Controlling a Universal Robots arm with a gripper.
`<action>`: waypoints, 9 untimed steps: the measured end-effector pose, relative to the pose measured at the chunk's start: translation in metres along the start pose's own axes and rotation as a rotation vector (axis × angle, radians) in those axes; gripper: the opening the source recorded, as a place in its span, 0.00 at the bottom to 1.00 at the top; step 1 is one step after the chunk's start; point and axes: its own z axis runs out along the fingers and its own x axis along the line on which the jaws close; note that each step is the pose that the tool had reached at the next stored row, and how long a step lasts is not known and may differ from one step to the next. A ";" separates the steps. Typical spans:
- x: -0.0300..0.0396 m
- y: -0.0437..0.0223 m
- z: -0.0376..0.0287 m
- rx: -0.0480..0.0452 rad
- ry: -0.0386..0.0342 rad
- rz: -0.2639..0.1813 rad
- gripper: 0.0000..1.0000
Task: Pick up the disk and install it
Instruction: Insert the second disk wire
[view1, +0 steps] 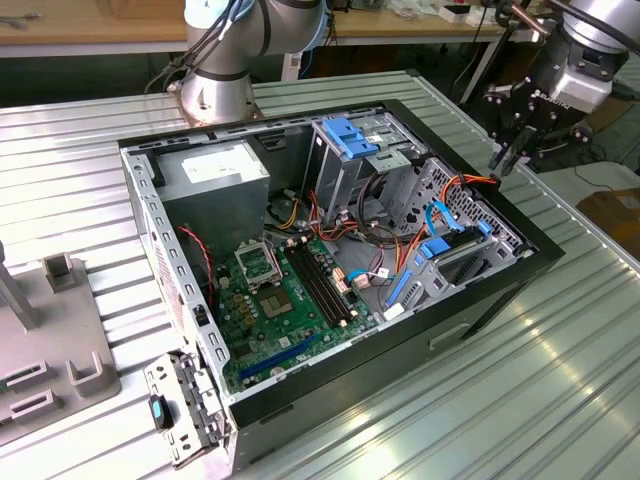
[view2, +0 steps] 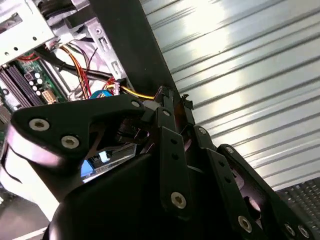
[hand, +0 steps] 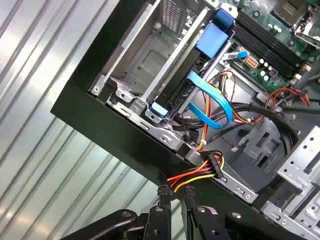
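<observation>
One black claw (view1: 512, 150), its fingers nearly closed on nothing, hovers over the open black computer case's (view1: 520, 290) rim, near the blue-railed dark grey disk (view1: 455, 255) seated inside

Pincer (view1: 508, 155) above case (view1: 500, 290) rim; disk (view1: 450, 262) inside.

1 gripper (view1: 512, 150), 1 computer case (view1: 500, 290), 1 motherboard (view1: 290, 300), 1 disk (hand: 186, 87)
</observation>
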 end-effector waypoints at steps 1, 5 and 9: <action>0.0000 0.0000 0.0001 -0.0005 -0.0024 -0.033 0.24; 0.0000 0.0001 0.0005 -0.0048 -0.0103 -0.178 0.24; 0.0001 0.0001 0.0008 -0.0099 -0.0129 -0.269 0.24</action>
